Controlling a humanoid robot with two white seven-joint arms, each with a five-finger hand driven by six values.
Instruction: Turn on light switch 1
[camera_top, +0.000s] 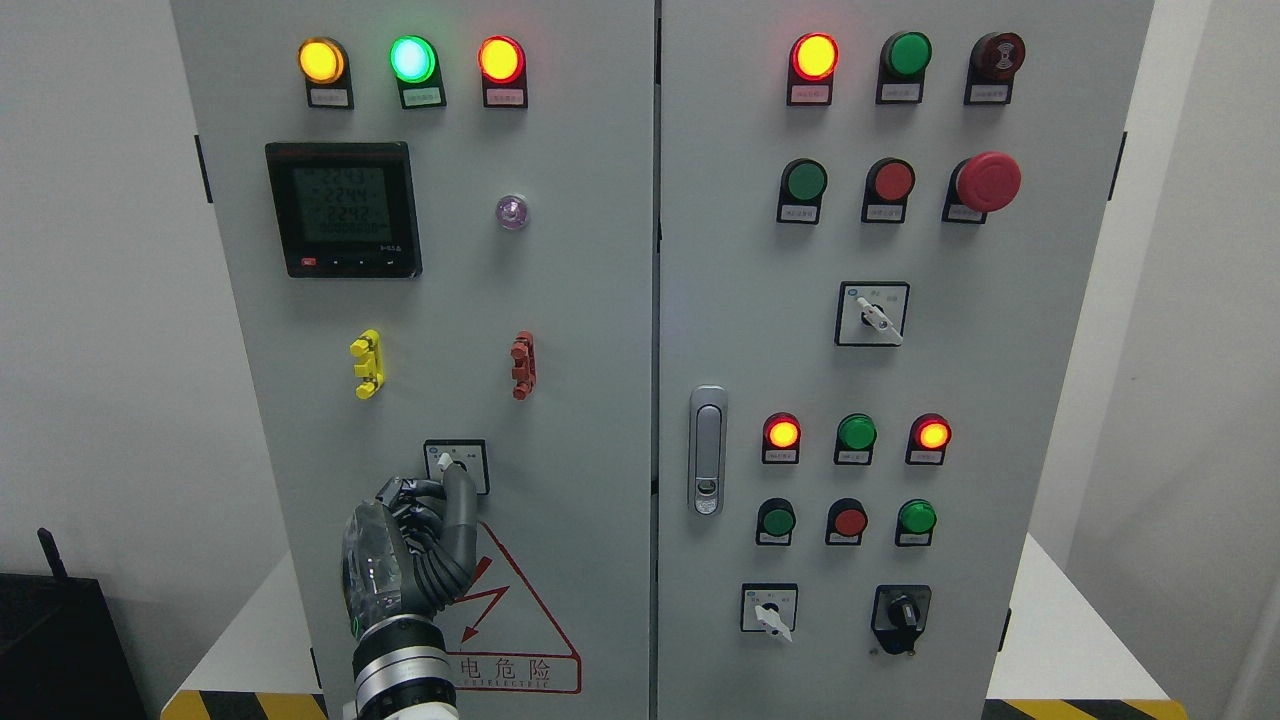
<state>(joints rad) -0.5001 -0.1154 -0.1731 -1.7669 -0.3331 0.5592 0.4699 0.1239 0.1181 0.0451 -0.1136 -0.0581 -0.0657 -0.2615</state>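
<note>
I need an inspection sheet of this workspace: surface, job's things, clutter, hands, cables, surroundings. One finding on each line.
Surface: grey cabinet with two doors, upright.
Job's things: rotary switch on the left door, lower part; its white knob points up and to the left.
Clutter: nothing seen.
Hands: left hand at the rotary switch, one finger reaching up to its knob, the others curled in; the right hand is not in view.
Cables: nothing seen.
Surroundings: lit indicator lamps along the top, digital meter, red emergency button, door handle, warning triangle.
</note>
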